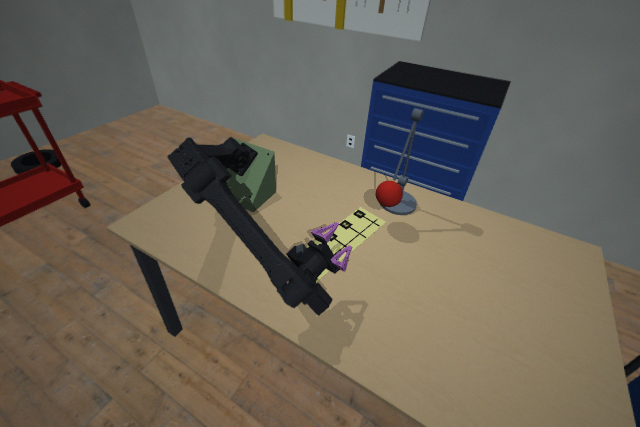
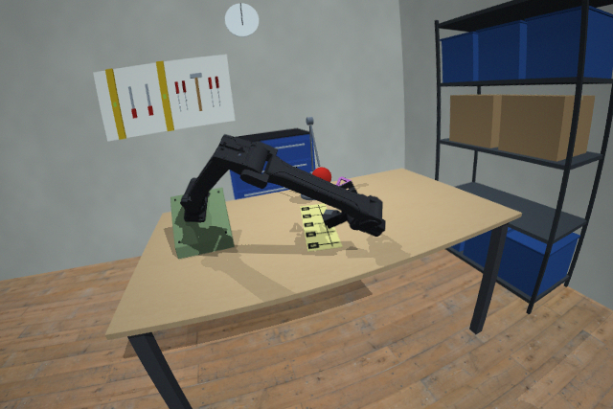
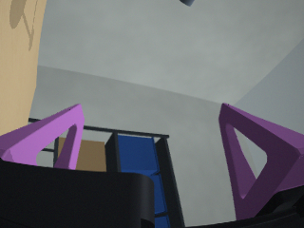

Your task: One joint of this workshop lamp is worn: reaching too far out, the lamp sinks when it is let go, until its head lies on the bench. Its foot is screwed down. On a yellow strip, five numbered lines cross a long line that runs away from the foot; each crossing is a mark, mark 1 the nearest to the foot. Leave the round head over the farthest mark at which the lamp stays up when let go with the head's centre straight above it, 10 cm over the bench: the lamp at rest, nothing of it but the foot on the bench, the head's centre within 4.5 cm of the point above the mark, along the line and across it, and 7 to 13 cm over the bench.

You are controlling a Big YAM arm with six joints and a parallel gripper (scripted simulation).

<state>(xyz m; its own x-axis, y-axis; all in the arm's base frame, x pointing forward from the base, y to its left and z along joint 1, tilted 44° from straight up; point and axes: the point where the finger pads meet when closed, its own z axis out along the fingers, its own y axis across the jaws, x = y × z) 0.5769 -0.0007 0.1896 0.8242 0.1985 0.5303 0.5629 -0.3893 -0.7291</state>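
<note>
The lamp's red round head (image 1: 388, 193) (image 2: 322, 174) hangs low, close beside its grey foot (image 1: 408, 204), with the folded grey arm rising to an elbow (image 1: 416, 113) (image 2: 310, 120). The yellow strip (image 1: 374, 221) (image 2: 330, 236) with its numbered lines runs from the foot towards the table's front. My gripper (image 1: 333, 245) (image 3: 151, 111) is open and empty, with purple fingers tilted upward over the front end of the strip, well short of the head. In the exterior view one purple finger (image 2: 343, 181) shows beyond the forearm. The wrist view shows wall, shelf and a grey scrap of the lamp (image 3: 186, 2).
My arm stands on a green block (image 1: 260, 180) (image 2: 200, 228) at the table's left. A blue drawer cabinet (image 1: 436, 133) stands behind the lamp. A metal shelf (image 2: 519, 122) stands to the right and a red cart (image 1: 25, 153) to the left, both off the table.
</note>
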